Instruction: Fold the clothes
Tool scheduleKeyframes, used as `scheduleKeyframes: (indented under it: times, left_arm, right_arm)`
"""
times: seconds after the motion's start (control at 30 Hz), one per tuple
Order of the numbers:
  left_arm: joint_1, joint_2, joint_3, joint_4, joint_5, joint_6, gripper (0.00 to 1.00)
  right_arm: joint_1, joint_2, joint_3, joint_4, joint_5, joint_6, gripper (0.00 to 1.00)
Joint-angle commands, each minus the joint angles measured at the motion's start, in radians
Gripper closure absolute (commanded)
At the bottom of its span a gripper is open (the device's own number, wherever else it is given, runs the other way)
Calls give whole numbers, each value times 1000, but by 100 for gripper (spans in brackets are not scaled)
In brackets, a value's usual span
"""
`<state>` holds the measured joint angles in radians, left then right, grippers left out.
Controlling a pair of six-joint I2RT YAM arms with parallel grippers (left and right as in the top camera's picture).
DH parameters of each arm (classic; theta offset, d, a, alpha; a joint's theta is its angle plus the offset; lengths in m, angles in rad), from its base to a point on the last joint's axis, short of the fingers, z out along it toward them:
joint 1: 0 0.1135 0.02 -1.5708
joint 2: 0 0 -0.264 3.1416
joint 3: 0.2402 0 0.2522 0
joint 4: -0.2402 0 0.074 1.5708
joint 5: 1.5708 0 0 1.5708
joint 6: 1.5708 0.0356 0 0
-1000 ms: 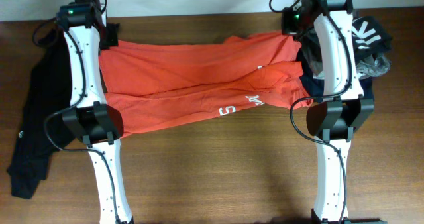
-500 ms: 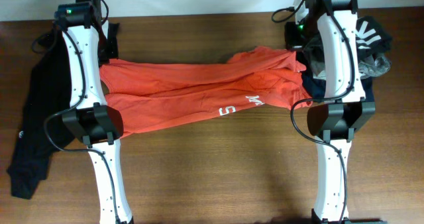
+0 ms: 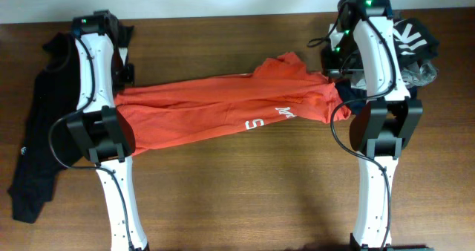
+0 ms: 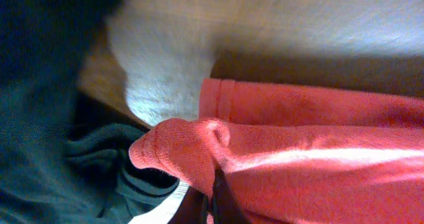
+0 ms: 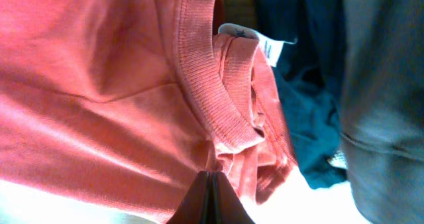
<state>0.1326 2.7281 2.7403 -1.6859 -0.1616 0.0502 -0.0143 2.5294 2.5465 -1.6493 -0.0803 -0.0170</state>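
The brown worktop (image 3: 245, 199) carries an orange-red T-shirt (image 3: 208, 106) pulled into a long, rumpled band from its left side to its right, nearer the far edge than the near one. A black garment (image 3: 37, 132) sprawls along the left edge, and a heap (image 3: 419, 54) of dark and grey clothes sits at the far right corner. The left pincer (image 4: 215, 197) is closed on a bunched roll of the shirt's left end, with dark cloth just beside it. The right pincer (image 5: 211, 197) is pinched tight on fabric just below the ribbed collar (image 5: 212, 98), near the small white label (image 5: 268, 48). White lettering (image 3: 267, 116) shows on the near side of the band. The shirt looks light, limp and a little stretchy: it should sag and crease wherever it is not held, hold no shape of its own, and drag rather than slide on the wood. It is not fragile. The best holds are probably the thick doubled edges, such as the collar, shoulder seams and hem corners, since a pinch on a single layer mid-panel would only gather it into a rope.
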Motion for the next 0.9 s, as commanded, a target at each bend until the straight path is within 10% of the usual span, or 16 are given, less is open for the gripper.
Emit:
scheduleKeyframes:
  times: [0.0,0.37,0.63,0.87]
  left_arm:
    - [14,8,-109,7,-90,19,99]
    - [62,8,-185,9,-85,19,96]
    - [93,8,-185,1,20,19,5]
    - [91,-12,-169,-3,76,8,1]
  right_arm:
    - [-13,-17,-81,24,-5,-14,96]
    - [-32,-17,-186,40,3,-31,85]
    - [-60,-21,-172,34,-10,-32,78]
    - [-58,-61,-9,-7,-75,-59,67]
